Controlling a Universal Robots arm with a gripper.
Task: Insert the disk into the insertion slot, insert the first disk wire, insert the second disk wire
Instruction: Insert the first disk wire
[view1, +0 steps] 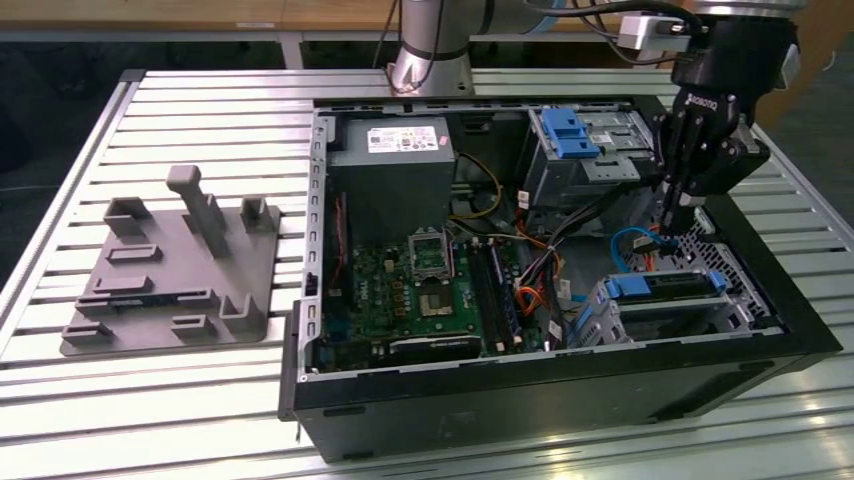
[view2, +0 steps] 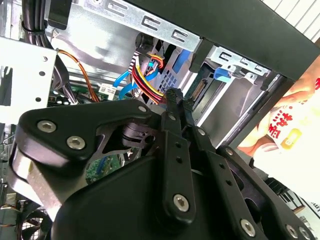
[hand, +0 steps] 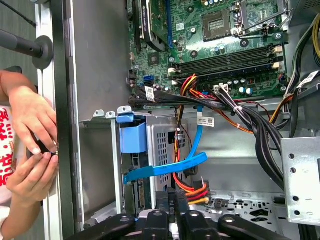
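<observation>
Open PC case (view1: 534, 400) on the slatted desk (view1: 174, 410). Disk (view1: 667, 286) in its blue frame sits in the drive cage (view1: 647, 325). Gripper (view1: 671, 222) hangs just behind the cage, beside the red-yellow wire bundle (view2: 146, 81); jaws together.

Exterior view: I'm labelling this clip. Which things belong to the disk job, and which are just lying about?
Job: gripper; disk; insertion slot; blue wire; coloured wire bundle.
Lying about: grey fixture; bay with blue latch; power supply; person's hands.
</observation>
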